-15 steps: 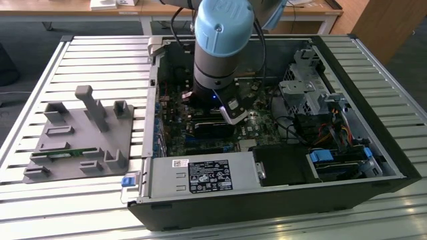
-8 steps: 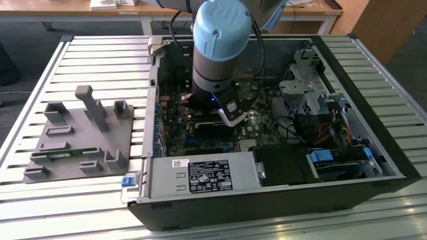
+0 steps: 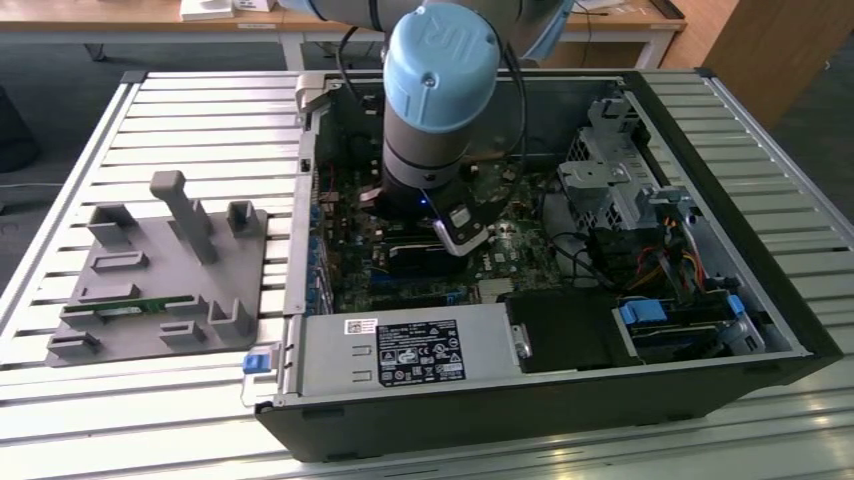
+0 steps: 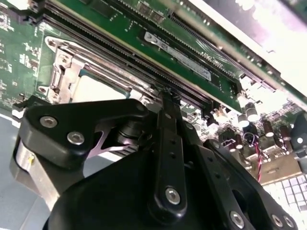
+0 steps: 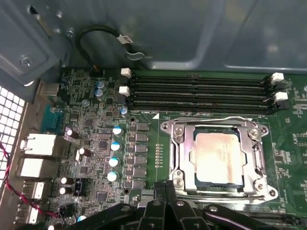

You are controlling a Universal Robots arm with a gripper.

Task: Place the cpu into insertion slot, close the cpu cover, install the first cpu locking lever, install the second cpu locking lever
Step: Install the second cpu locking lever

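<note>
Slatted metal table (image 3: 160,110) carries the open computer case (image 3: 747,330), and we see a grey fixture block (image 3: 160,270) beside it. Inside the case the arm (image 3: 434,90) reaches down over the green motherboard (image 5: 96,143). The gripper (image 5: 165,191) hangs with its fingers pressed together, holding nothing, just beside the insertion slot (image 5: 180,143). The cpu (image 5: 218,155) lies seated there, the cpu cover (image 5: 256,160) closed down around it, near the memory slots (image 5: 196,93).

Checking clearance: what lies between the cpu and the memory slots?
In the first wrist view, only the cpu cover's silvery frame edge and a lever wire separate the cpu from the memory slots.
</note>
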